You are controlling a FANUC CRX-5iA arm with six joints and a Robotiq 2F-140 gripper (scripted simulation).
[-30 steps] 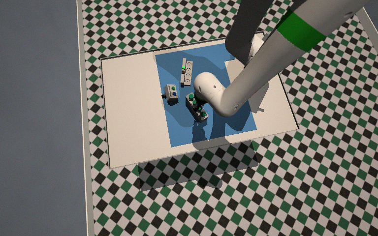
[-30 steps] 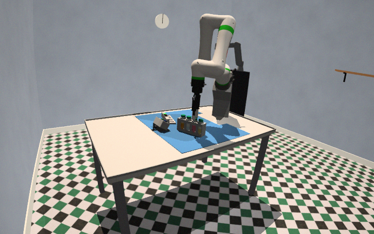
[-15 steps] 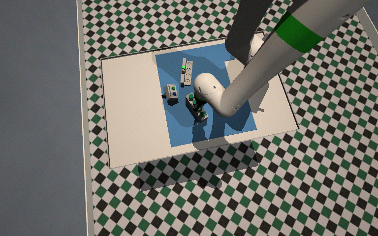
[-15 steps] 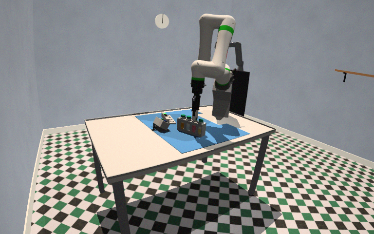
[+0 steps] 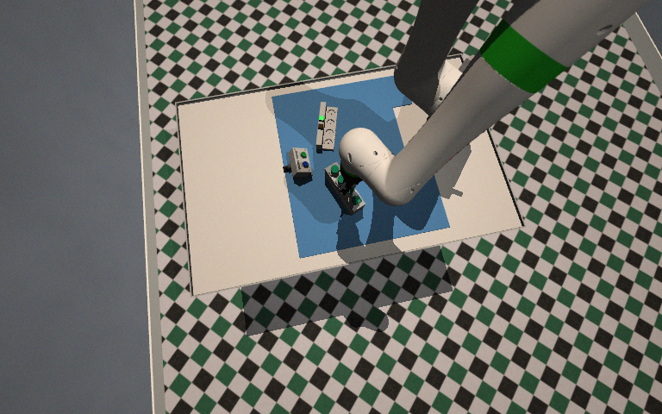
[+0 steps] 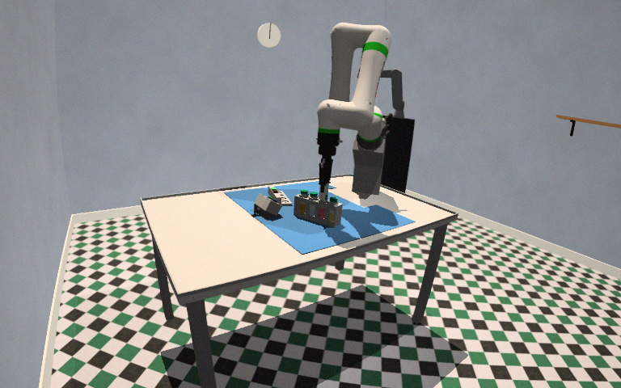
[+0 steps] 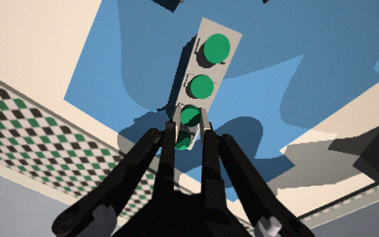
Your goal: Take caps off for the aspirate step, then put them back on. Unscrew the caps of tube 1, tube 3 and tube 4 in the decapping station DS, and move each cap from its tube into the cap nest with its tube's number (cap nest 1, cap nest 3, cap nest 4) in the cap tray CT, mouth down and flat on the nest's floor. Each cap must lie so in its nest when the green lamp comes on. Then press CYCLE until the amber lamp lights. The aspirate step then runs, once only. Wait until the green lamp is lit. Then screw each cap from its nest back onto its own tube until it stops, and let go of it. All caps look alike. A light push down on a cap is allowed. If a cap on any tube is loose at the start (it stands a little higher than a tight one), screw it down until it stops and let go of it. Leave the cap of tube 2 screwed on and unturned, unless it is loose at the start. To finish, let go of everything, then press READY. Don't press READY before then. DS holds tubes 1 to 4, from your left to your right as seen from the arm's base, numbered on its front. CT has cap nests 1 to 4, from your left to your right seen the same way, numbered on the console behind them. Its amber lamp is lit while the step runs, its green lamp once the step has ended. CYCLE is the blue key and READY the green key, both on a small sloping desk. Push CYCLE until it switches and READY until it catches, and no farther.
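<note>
Gripping a cap: on the table (image 6: pixel 205 238), blue mat (image 6: pixel 366 219), DS block (image 6: pixel 315 212) stands w/ 4 green-capped tubes upright in a row. Gripper (image 7: pixel 189 123) hangs straight above it, clamped on the cap (image 7: pixel 190 114) 3rd along, one cap left nearer the table edge. Tube no. not readable. Key relation: tube axis vertical, in line w/ the wrist, and the fingers straddle the row crosswise, so prob. a twist clears the neighbours.

Laboratory bench room. Capped tube rack (image 6: pixel 318 211), key desk (image 6: pixel 267 204), robot arm (image 6: pixel 348 116). Blue mat (image 6: pixel 366 219), wall clock (image 6: pixel 268 35).
</note>
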